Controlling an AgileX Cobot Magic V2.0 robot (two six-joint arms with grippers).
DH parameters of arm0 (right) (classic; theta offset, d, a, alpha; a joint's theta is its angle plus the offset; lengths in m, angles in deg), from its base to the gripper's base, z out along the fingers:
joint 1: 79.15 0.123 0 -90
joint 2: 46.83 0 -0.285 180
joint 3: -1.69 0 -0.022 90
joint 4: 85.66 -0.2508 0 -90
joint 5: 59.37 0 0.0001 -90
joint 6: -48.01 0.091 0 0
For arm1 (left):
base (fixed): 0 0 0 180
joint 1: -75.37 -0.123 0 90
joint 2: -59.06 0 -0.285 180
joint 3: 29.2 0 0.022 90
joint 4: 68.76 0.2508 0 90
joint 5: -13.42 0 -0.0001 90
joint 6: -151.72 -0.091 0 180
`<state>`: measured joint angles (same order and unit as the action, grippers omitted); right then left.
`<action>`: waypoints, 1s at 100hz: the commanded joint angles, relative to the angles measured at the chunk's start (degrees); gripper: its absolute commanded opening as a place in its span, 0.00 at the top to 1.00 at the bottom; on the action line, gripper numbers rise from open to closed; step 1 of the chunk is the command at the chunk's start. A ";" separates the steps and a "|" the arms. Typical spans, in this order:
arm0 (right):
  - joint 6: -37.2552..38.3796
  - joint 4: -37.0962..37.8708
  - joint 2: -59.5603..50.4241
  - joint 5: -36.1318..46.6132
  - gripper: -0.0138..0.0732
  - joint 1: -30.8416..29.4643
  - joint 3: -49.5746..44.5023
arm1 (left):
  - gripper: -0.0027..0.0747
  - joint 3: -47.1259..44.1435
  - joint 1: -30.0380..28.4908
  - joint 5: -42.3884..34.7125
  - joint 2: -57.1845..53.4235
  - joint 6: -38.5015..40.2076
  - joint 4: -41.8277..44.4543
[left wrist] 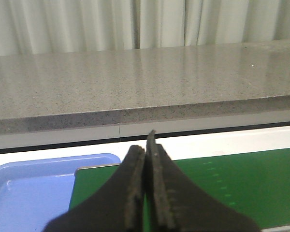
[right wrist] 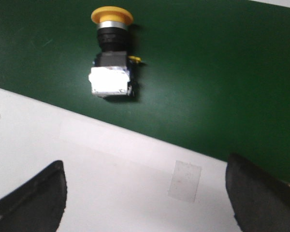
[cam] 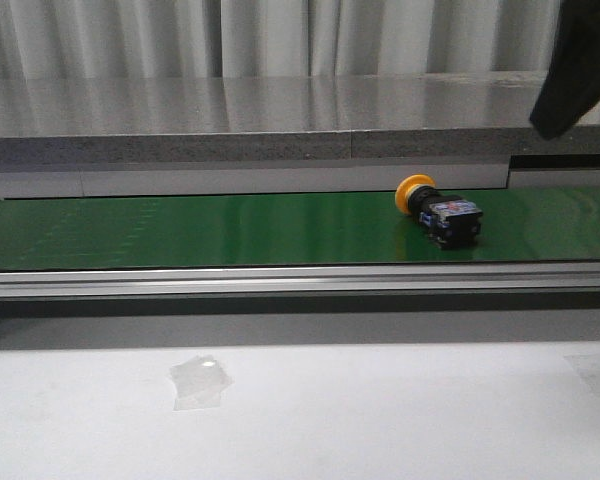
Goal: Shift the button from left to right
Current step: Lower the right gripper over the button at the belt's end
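While lying sideways, button (cam: 437,209) points cap leftward (body right).

The button (cam: 437,208) lies on its side on the green belt (cam: 230,228), right of centre as I look forward.

Its round yellow-orange mushroom cap points toward my left and a little away from me, while the blocky black body with its blue-and-white contact end faces my right and slightly nearer me. Seen from above by my right wrist camera, the button (right wrist: 112,62) shows a silver ring just under the cap, a black collar, then a white end face, and a small yellow tab on one flank. It rests free on the belt, untouched, near the belt's pale edge.
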<state>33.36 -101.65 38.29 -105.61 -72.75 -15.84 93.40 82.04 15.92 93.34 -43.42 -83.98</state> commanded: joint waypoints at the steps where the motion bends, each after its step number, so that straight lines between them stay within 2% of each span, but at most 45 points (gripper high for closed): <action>1: -1.56 -1.21 1.70 3.16 0.09 0.88 3.89 | 0.99 1.48 0.36 -4.68 0.27 0.11 -0.47; 41: -3.52 -0.97 12.90 3.95 0.09 0.94 12.06 | 0.99 1.48 0.36 -4.68 0.27 0.11 -0.47; 69: -3.99 5.03 17.81 5.27 0.09 0.88 12.32 | 0.99 1.48 0.36 -4.68 0.27 0.11 -0.47; 95: -3.99 5.03 21.13 5.39 0.09 0.88 12.32 | 0.99 1.48 0.36 -4.68 0.27 0.11 -0.47; 100: -3.93 5.03 21.47 4.99 0.11 0.88 12.32 | 0.99 1.48 0.36 -4.68 0.27 0.11 -0.47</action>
<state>30.11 -96.58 61.42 -101.78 -71.75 -5.26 93.40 82.04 15.92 93.34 -43.42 -83.98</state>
